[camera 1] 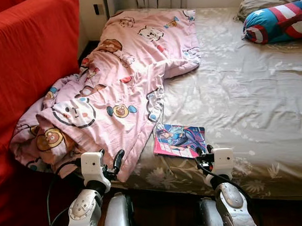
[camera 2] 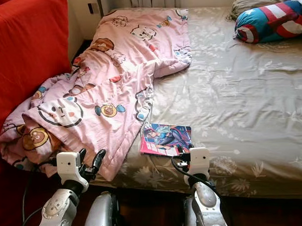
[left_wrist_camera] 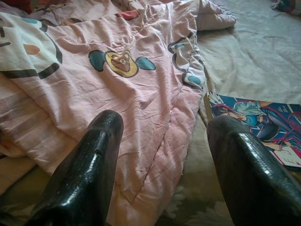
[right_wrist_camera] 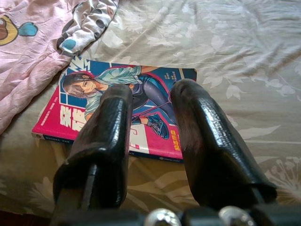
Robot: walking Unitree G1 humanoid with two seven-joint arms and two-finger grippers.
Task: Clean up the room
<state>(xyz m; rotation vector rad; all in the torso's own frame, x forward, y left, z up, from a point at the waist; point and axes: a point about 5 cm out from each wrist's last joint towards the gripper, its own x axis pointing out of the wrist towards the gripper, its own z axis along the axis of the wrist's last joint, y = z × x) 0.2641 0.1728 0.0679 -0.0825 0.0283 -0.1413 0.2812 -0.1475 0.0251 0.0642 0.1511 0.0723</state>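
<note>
Bed (camera 1: 251, 103), olive floral sheet, takes up most of the scene. Red sofa (camera 1: 28, 58) stands beside it on the robot's left. Pink cartoon-print quilt (camera 1: 114, 84) runs from the far end of the bed down to the near edge, bunched and spilling against the sofa. Star-and-stripe shield pillow (camera 1: 277, 22) lies at the far right, well apart from both sets of jaws.

Manga book (right_wrist_camera: 127, 108): flat on the sheet, cover up, just ahead of the right gripper (right_wrist_camera: 150, 99) jaws; long axis runs across them, spine toward the near bed edge. Cover shows a drawn figure on pink; lettering too small to read. Its far-left corner touches the quilt hem.

Right jaws released, gap narrow, over the book's near edge. Left gripper (left_wrist_camera: 164, 136) jaws spread wide, released, low over the quilt's near corner, book off to their right.
</note>
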